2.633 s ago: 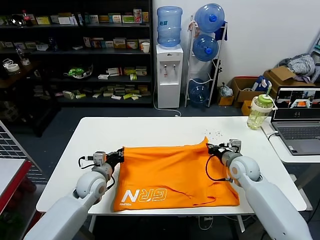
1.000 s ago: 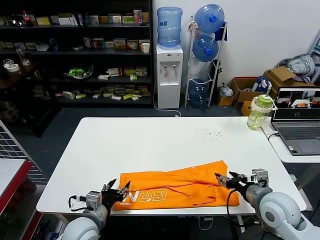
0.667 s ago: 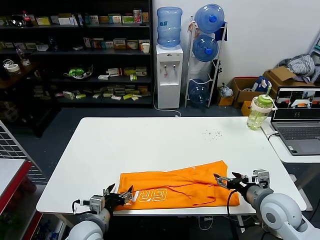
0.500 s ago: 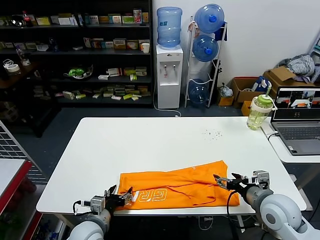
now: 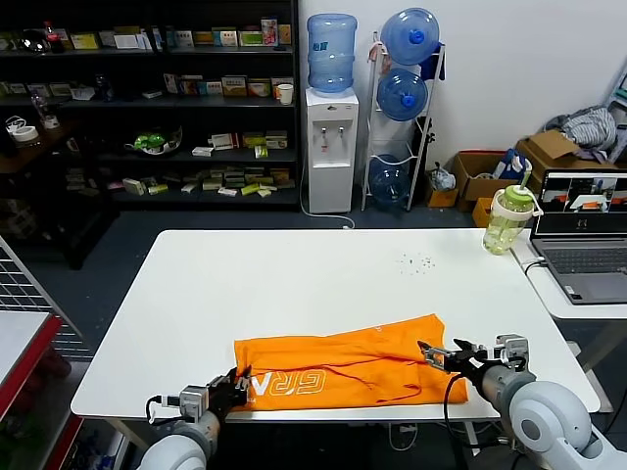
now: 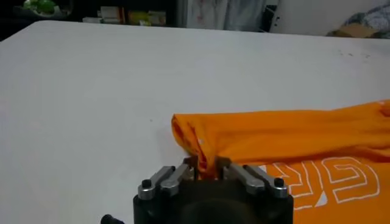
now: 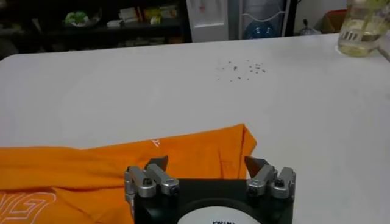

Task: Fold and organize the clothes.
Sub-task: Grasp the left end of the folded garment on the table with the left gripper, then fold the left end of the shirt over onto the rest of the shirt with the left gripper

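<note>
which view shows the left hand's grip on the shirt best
The left wrist view: the left hand pinches the orange T-shirt at its corner. The head view shows it small at the table's edge; the right wrist view misses it.

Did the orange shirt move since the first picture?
Yes. The shirt is now folded into a narrower strip along the table's near edge, farther from the bottle. The left gripper pinches its corner; the right gripper is open.
</note>
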